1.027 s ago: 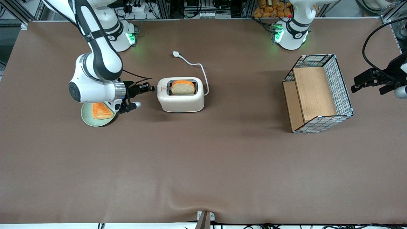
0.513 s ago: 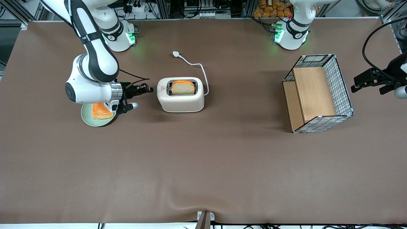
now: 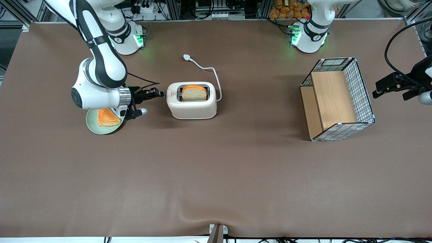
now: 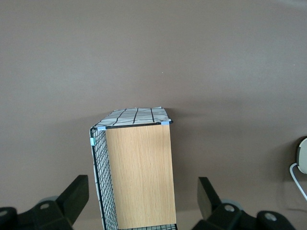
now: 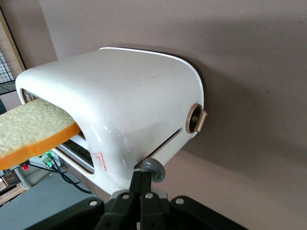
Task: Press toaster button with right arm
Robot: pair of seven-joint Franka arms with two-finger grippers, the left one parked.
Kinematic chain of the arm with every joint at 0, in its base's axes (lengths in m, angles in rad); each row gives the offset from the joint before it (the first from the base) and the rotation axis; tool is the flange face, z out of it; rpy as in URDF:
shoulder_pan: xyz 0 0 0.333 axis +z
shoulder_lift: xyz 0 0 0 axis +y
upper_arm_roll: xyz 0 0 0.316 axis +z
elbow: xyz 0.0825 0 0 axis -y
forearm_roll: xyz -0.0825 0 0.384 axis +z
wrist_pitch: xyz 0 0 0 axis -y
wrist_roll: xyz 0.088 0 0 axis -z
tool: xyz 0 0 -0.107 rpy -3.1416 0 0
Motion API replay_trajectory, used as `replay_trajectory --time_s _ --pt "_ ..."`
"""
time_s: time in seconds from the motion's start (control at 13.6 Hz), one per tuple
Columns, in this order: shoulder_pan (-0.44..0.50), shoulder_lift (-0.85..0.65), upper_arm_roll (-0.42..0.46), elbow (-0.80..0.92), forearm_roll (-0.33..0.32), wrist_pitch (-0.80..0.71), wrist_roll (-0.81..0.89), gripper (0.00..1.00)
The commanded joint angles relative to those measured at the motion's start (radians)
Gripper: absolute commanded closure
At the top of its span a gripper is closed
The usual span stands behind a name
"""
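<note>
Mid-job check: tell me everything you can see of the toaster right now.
The toaster is cream-white, rounded, glossy like plastic, standing upright on the brown table. A bread slice sticks up from a slot, and a small red mark sits on the side. A white cord trails from it. Its narrow end, facing the working arm, has a vertical slot, a round tan dial and the grey toaster button. The gripper, fingers shut, is right at that button.
</note>
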Motion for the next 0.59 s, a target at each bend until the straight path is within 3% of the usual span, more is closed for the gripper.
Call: replay_trajectory --time_s 0.0,0.15,0.37,0.51 --pt "-0.007 0.011 0.004 -0.018 0.042 0.017 -0.059 1.00" --pt "-0.010 0.023 0.004 -0.030 0.048 0.032 -0.092 1.00" --pt "-0.012 0.047 0.004 -0.050 0.122 0.045 -0.170 1.00" --pt "-0.013 0.066 0.004 -0.050 0.134 0.052 -0.197 1.00"
